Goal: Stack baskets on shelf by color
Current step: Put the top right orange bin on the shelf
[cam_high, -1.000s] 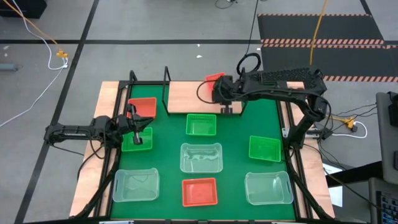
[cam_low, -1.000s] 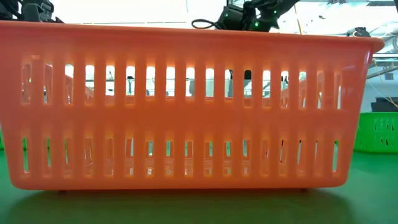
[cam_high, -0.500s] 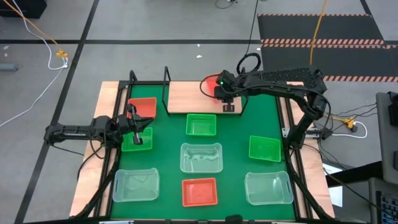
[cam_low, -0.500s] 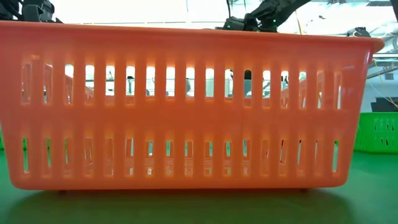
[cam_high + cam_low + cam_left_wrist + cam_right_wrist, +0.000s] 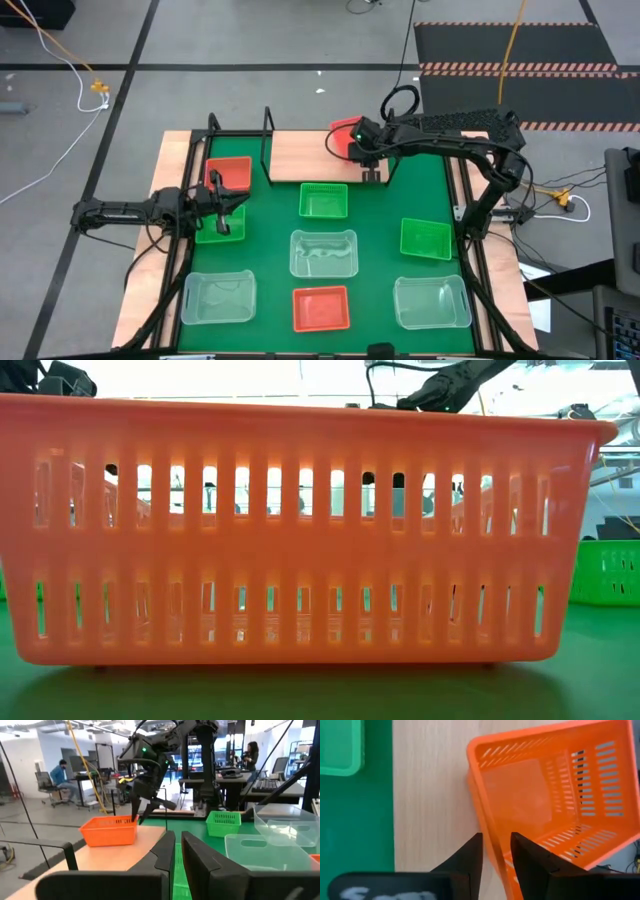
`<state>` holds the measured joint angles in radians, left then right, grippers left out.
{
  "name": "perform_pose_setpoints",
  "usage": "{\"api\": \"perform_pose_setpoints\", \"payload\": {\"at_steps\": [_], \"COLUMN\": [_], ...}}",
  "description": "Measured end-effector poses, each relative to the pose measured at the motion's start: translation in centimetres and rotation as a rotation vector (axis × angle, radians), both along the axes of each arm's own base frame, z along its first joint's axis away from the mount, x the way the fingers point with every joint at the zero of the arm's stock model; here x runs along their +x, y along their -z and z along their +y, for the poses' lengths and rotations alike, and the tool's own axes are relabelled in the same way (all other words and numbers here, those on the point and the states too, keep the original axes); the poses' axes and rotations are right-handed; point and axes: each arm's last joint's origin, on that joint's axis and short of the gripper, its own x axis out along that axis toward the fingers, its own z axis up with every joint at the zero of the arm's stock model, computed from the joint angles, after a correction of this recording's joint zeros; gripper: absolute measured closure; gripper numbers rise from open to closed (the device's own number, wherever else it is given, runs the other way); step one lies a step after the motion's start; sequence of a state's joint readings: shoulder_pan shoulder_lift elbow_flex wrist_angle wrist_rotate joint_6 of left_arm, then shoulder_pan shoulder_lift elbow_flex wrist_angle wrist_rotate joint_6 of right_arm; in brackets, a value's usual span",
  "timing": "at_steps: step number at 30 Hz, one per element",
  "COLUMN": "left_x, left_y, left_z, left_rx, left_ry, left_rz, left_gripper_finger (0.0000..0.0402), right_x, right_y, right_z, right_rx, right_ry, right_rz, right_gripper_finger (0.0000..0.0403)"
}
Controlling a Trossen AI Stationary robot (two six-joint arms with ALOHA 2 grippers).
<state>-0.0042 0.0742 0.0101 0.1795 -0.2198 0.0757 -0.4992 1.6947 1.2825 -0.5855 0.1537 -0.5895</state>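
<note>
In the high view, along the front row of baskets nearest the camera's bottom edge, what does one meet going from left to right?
Clear basket at the left → red basket in the middle → clear basket at the right.

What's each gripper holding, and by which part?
Right gripper straddles the side wall of the red basket on the shelf, but whether it holds it cannot be told; left gripper is empty, above a green basket.
</note>
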Motion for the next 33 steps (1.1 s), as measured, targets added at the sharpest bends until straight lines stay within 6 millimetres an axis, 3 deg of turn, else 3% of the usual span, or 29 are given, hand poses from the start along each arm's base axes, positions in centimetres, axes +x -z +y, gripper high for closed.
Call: {"api": "perform_pose_setpoints", "payload": {"at_steps": [7, 23, 33], "left_x": [0.0, 0.0, 0.0], "left_y": [0.0, -0.1, -0.1], "left_z": [0.0, 0.1, 0.1], "left_rx": [0.01, 0.046, 0.045], "left_ry": [-0.008, -0.033, -0.034], "left_rz": [0.001, 0.001, -0.001], "left_gripper_finger": [0.0364, 0.0364, 0.0364], "right_x": [-0.4, -2.2, -3.0], "right_y": [0.1, -2.9, 1.3], "right_z": [0.3, 3.4, 3.9], "right_rx": [0.05, 0.141, 0.109], "right_ry": [0.075, 0.104, 0.047], "right_rz": [0.011, -0.045, -0.018], "right_gripper_finger": [0.039, 0.0391, 0.0379]}}
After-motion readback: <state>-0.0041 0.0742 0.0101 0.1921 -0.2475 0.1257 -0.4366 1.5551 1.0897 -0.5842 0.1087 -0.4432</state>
